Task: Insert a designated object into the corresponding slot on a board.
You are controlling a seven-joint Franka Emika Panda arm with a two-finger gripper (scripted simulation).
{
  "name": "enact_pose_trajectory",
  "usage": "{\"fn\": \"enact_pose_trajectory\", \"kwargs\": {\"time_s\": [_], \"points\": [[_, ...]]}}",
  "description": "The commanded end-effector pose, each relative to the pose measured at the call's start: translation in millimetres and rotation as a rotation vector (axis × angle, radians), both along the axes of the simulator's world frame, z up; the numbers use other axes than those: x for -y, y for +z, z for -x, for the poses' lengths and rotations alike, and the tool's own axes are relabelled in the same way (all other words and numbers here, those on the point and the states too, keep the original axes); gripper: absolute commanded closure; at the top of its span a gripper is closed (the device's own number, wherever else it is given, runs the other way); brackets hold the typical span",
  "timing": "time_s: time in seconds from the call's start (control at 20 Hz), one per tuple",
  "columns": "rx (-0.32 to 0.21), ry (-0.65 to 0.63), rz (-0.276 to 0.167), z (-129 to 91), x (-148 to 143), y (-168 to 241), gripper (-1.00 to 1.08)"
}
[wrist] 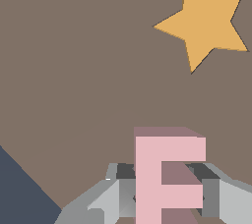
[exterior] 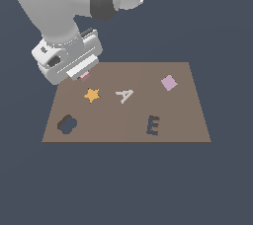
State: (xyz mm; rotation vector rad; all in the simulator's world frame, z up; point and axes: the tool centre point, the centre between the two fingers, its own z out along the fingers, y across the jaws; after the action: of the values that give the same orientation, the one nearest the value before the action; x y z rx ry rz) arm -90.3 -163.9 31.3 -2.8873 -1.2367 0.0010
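Pink E block sits clamped between the end effector fingers; orange star lies nearby.

Flat, even simulator light, sharp throughout, no glare or blur; the board carries no clear cast shadows, even beside the star.

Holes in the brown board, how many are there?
2. The cloud-shaped cutout sits near the board's front corner on the exterior view's left; the E-shaped slot is toward the front right. The arm could hide another at the back left.
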Motion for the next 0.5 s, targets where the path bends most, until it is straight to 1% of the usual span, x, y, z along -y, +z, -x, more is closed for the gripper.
{"fn": "enact_pose_trajectory", "kwargs": {"time_s": [0.0, 0.25, 0.45], "points": [[0.001, 0.0, 0.0, -0.5, 0.1, 3.3, 1.08], [0.001, 0.007, 0.0, -1.6, 0.4, 2.3, 1.08], [0.001, 0.04, 0.0, -7.3, 1.4, 2.5, 1.08]]}}
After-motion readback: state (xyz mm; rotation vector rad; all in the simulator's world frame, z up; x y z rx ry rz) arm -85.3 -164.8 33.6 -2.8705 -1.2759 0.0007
